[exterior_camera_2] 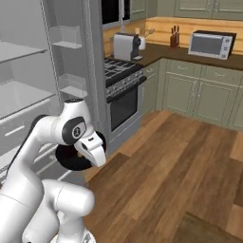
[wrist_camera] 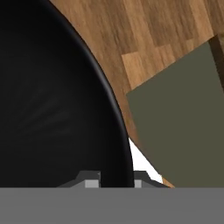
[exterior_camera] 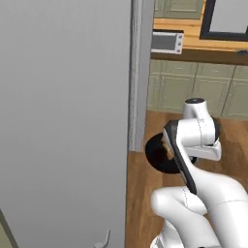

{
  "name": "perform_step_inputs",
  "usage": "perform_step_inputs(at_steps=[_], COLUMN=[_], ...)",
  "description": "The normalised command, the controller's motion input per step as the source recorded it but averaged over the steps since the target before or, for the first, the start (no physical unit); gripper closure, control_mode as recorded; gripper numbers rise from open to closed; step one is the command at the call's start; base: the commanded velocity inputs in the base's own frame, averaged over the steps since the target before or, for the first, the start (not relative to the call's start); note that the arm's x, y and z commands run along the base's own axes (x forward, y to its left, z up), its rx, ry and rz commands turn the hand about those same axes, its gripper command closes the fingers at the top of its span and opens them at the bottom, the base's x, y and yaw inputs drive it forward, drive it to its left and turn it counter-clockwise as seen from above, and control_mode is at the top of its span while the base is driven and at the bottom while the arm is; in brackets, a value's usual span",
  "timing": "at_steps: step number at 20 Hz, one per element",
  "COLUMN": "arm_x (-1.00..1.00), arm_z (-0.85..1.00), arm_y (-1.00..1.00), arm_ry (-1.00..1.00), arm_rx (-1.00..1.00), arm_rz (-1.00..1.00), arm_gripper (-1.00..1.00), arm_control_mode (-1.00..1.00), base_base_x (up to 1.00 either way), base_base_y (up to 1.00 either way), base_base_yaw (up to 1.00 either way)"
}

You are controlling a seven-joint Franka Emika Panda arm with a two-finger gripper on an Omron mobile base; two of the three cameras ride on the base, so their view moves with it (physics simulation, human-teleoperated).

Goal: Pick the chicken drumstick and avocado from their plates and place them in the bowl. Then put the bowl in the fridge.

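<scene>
1. Right base view had the fridge (exterior_camera_2: 28, 95) as the largest thing, standing open at the left with its pale shelves and drawers exposed; in the left base view its plain grey door (exterior_camera: 63, 121) rose broad beside the arm.
2. Next in size came the olive-green cabinets (exterior_camera_2: 204, 95) under a dark countertop (exterior_camera_2: 161, 53) that carried a toaster oven (exterior_camera_2: 211, 43), a pale coffee machine (exterior_camera_2: 127, 46) and a knife block (exterior_camera_2: 175, 38), with a range (exterior_camera_2: 121, 90) just beside the fridge.
3. The bowl (exterior_camera_2: 71, 159) hung in the air over the wooden floor (exterior_camera_2: 171, 166), carried at the end of the arm, near the lower fridge drawers.
4. In the hand view the tool (wrist_camera: 116, 181) was clamped on the bowl's rim, one fingertip inside the wall and one outside.
5. The relation that mattered, as I judged it: the open fridge lay to the bowl's left in the right base view, so the bowl had to travel sideways onto a shelf and stay level.
6. Whether the chicken drumstick and avocado lay inside could not be told for sure; the bowl's interior showed something brownish against the black in the left base view.
7. No readable brand, label or writing appeared anywhere.
</scene>
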Motion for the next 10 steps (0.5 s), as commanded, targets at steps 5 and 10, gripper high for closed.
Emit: perform_step_inputs(at_steps=[5, 10], arm_x=[0.0, 0.0], arm_z=[0.0, 0.0], arm_y=[0.0, 0.0], arm_ry=[0.0, 0.0], arm_rx=[0.0, 0.0], arm_rz=[0.0, 0.0], arm_gripper=[1.0, 1.0], arm_control_mode=[1.0, 1.0], base_base_x=[0.99, 0.7], base_base_y=[-0.51, -0.13], base_base_yaw=[0.36, 0.24])
